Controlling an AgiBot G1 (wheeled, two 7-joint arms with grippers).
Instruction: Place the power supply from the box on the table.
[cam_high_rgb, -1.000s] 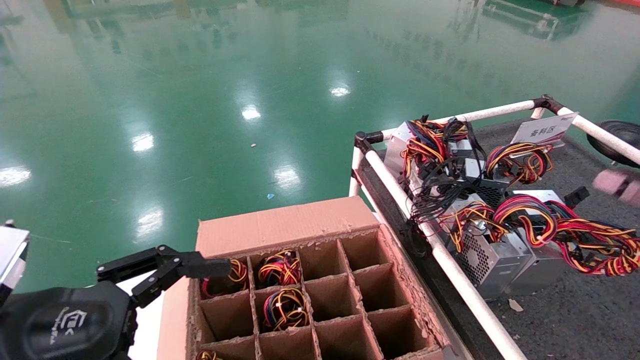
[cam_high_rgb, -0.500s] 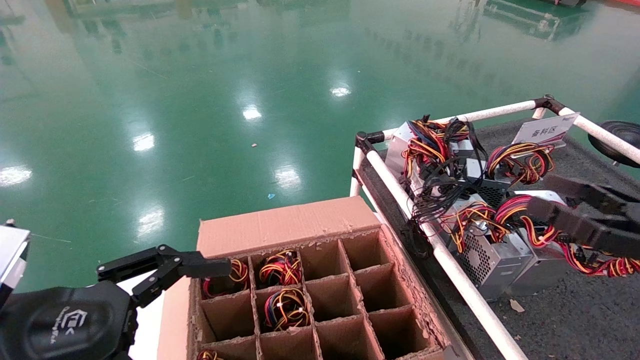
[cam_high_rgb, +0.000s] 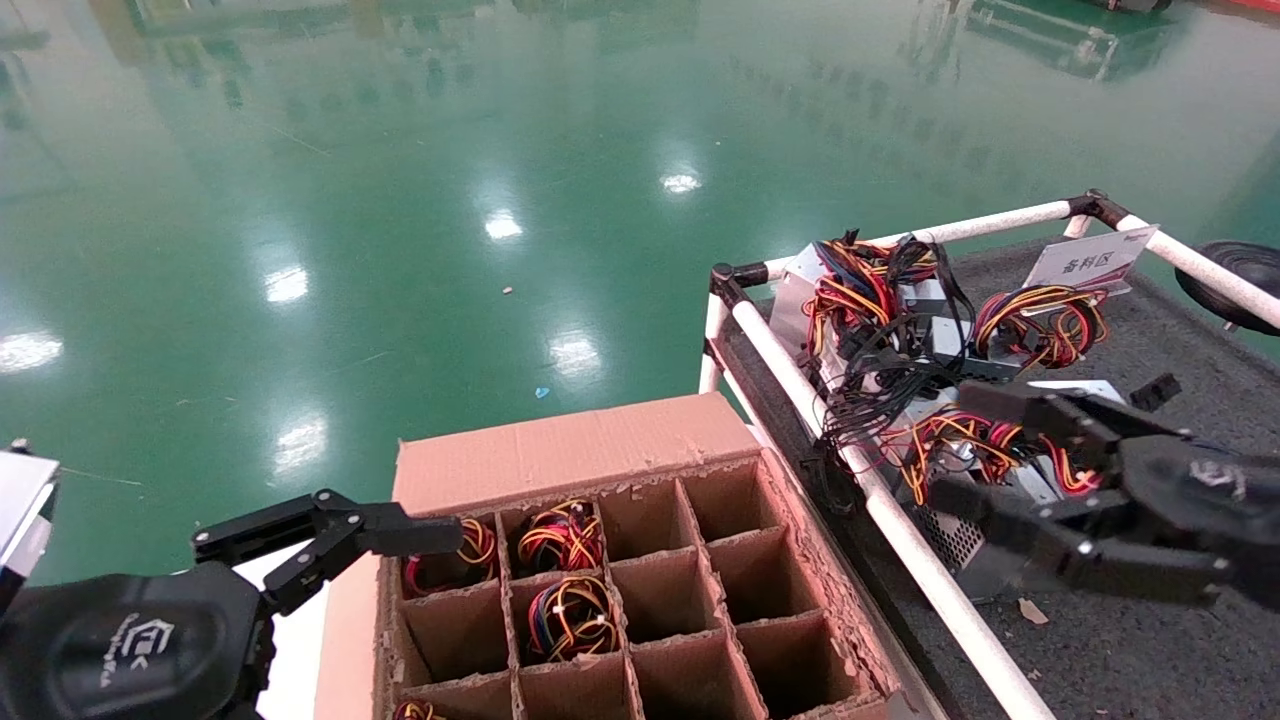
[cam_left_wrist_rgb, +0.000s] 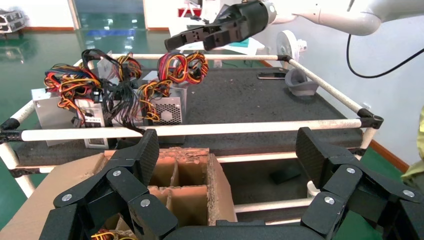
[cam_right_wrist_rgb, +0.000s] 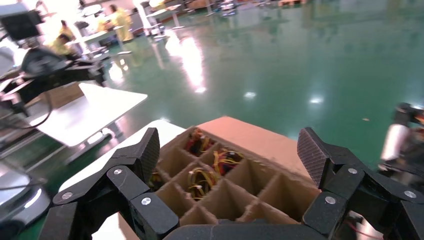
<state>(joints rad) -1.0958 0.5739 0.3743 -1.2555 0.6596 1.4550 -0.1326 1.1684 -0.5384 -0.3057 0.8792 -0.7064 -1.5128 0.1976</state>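
Observation:
The box (cam_high_rgb: 560, 450) is a brown carton of square cells at the bottom centre. Wire bundles of a power supply (cam_high_rgb: 570, 615) and two others (cam_high_rgb: 558, 535) fill its back-left cells; another bundle shows in a front-left cell, and the remaining cells in view look empty. My right gripper (cam_high_rgb: 950, 445) hangs open and empty over the table (cam_high_rgb: 1150, 640), close to the white rail (cam_high_rgb: 900, 530) on the box side. In the right wrist view, the right gripper (cam_right_wrist_rgb: 227, 150) faces the box (cam_right_wrist_rgb: 260, 140) and its bundles (cam_right_wrist_rgb: 225, 160). At the box's left corner, my left gripper (cam_left_wrist_rgb: 227, 152) is open and empty.
Several power supplies with tangled wires (cam_high_rgb: 870, 290) lie heaped on the table's far-left part. A white sign (cam_high_rgb: 1090, 260) stands at the far rail. A black round object (cam_high_rgb: 1235, 280) sits beyond the right rail. Glossy green floor surrounds everything.
My right gripper has come in from the right edge and swept left across the table toward the rail and box. The left gripper has not moved.

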